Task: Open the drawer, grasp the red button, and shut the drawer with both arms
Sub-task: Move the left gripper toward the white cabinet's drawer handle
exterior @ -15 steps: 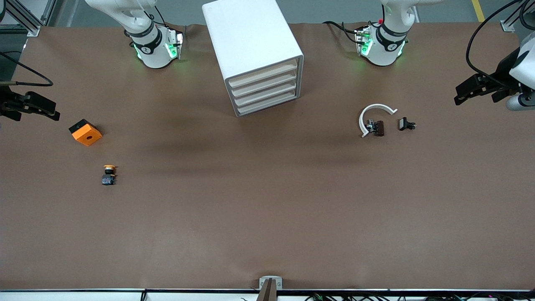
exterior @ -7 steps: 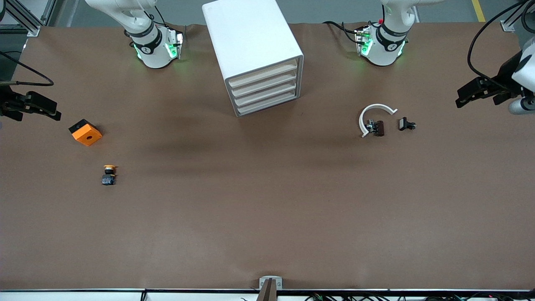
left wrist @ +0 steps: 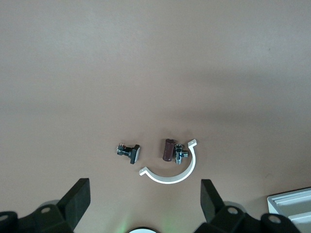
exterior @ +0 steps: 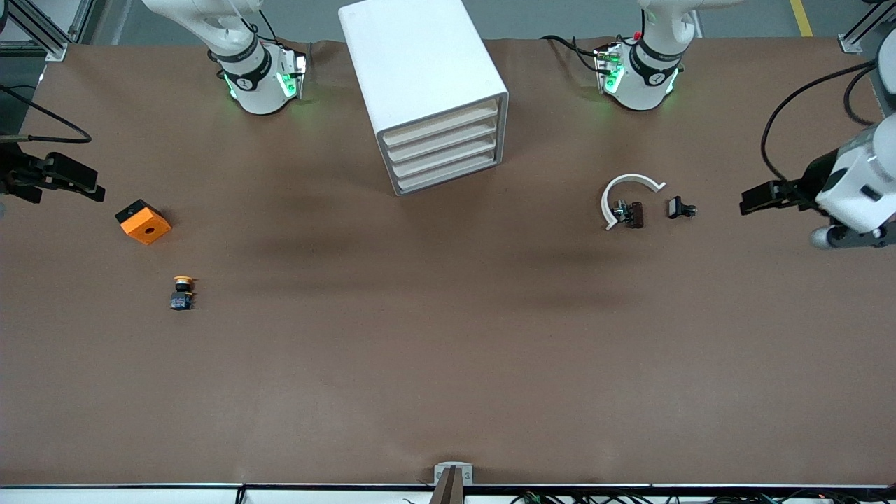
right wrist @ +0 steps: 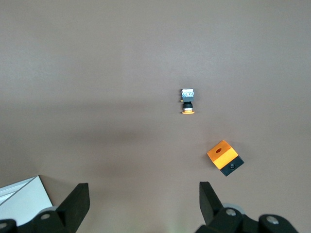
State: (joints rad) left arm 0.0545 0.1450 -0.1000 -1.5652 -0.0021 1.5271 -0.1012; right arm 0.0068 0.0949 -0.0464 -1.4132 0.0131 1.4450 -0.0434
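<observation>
While all four fronts of the cabinet (exterior: 427,91) sit flush, left gripper (exterior: 759,198) and right gripper (exterior: 70,183), both spread, hang over the table ends; one should hook the drawer (exterior: 441,127) squarely.

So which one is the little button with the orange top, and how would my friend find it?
Start at the tall white cabinet with four drawers, then go toward the right arm's end of the table to the orange cube with a hole. A little nearer the front camera lies the button. It is much smaller than the cube, with a yellow-orange cap on a dark body.
</observation>
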